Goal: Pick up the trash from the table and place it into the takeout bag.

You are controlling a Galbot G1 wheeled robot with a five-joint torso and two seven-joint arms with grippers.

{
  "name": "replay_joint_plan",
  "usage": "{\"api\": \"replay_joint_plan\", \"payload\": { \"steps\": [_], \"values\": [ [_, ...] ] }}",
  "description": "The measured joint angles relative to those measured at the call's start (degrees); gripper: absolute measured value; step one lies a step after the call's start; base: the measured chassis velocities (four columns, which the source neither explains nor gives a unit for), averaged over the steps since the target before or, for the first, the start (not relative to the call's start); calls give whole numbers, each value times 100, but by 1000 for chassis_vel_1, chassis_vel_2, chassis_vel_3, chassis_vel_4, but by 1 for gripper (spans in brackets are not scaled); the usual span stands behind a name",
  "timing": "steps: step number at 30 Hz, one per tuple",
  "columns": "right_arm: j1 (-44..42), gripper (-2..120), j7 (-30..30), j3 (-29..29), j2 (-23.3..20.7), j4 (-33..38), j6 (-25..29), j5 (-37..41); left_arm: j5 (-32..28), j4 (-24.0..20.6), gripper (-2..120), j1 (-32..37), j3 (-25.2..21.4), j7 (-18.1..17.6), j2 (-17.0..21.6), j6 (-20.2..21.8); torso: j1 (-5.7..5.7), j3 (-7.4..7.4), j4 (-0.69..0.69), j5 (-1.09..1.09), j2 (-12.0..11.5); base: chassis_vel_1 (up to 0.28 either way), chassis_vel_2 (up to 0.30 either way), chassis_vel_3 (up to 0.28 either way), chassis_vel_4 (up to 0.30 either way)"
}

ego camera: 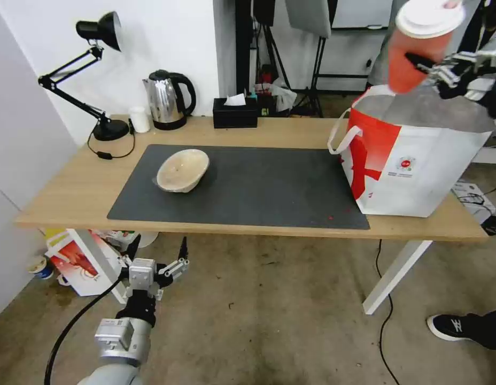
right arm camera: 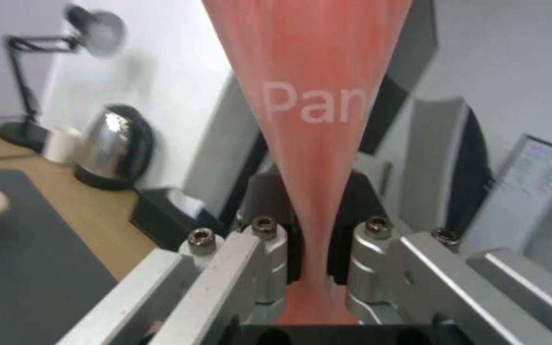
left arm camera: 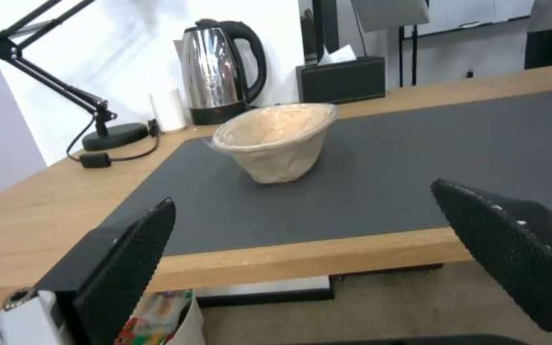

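1. The counter (ego camera: 66, 198) comes first: a long light-wood top on white legs, with a dark grey mat (ego camera: 258, 187) lying flat and matte across its middle.
2. The takeout bag (ego camera: 419, 171) stands at the counter's right end, boxy and white with a red side panel, its mouth open to a silvery lining, its loop handles drooping toward the mat.
3. The right end effector (ego camera: 427, 67) hangs over the bag's open mouth, pinching the red cup (ego camera: 416, 48); in the right wrist view the thin translucent wall of the cup is squashed flat between the metal fingers.
4. The key relation: the cup sits directly above the bag's mouth, tilted, with its white lid uppermost and leaning toward the arm, so the bag lies straight below the grip.
5. The beige bowl (ego camera: 183, 170) rests tipped on the mat, well left of the bag, shallow and crinkly with a film over it.
6. The left end effector (ego camera: 157, 251) waits below the counter's front edge, its textured black fingers spread wide, the nearer arm to that bowl.
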Motion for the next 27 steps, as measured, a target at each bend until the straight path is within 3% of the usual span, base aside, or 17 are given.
{"api": "replay_joint_plan", "payload": {
  "steps": [4, 16, 27],
  "values": [
    [-44, 5, 228, 34, 38, -170, -55, -65, 0, 0, 100, 0, 0, 0, 0, 0, 0, 0, 1, 0, 0, 0, 0, 0, 0],
    [628, 5, 730, -735, 198, -461, -640, -124, 0, 0, 100, 0, 0, 0, 0, 0, 0, 0, 0, -2, 0, 0, 0, 0, 0],
    [2023, 5, 874, -2072, 679, -961, -765, -382, 0, 0, 100, 0, 0, 0, 0, 0, 1, 0, 3, -3, -1, 0, 0, 0, 0]
  ]
}}
